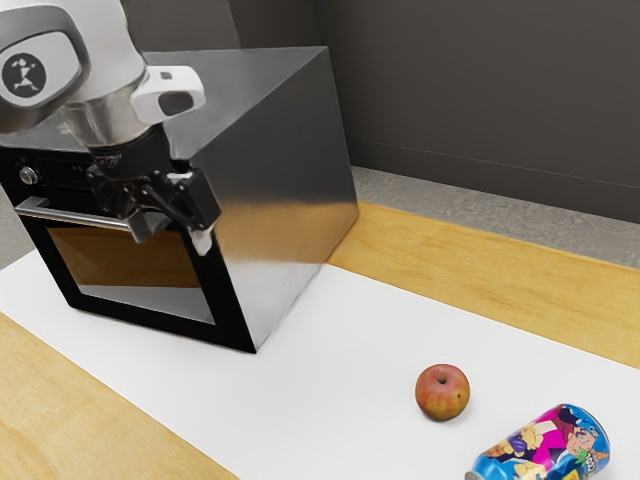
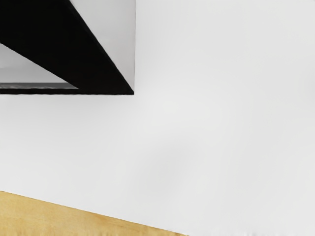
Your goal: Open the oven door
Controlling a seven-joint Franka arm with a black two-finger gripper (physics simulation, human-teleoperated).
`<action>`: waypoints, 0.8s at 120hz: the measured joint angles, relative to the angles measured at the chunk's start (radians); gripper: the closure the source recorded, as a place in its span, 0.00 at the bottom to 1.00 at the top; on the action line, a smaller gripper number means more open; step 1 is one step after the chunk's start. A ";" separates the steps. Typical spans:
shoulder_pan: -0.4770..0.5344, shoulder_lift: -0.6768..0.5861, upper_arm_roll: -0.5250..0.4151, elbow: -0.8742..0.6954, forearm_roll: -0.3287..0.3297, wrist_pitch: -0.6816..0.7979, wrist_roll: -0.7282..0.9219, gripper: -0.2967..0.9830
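Note:
My gripper hangs by the upper front of the oven, near the end of the handle toward the exterior view's right. Its fingers stand apart, and I see nothing held between them. The handle is a silver bar across the top of the oven door, partly covered by the gripper. Whether a finger touches the bar, I cannot tell. The black-framed door with its window is closed against the metallic oven. In the wrist view, the lower corner of the black door frame shows beside the oven's side wall.
A red apple and a colourful can lie at the exterior view's lower right. Under everything is a white mat on a wooden table. A knob sits above the handle's far end.

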 joint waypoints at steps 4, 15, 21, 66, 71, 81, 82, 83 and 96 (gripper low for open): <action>0.004 -0.023 -0.002 -0.014 0.005 -0.013 -0.033 0.23; 0.019 -0.125 0.002 -0.115 0.023 -0.028 -0.113 0.23; 0.059 -0.251 0.032 -0.255 0.036 -0.010 -0.153 0.23; 0.480 -0.308 0.092 -0.503 -0.292 0.610 -0.472 0.23; 0.514 -0.312 0.068 -0.524 -0.313 0.656 -0.502 0.23; 0.583 -0.301 0.007 -0.538 -0.358 0.731 -0.558 0.23; 0.586 -0.300 0.003 -0.539 -0.362 0.737 -0.563 0.23; 0.591 -0.299 -0.001 -0.539 -0.365 0.744 -0.568 0.23; 0.630 -0.273 -0.032 -0.538 -0.393 0.804 -0.630 0.23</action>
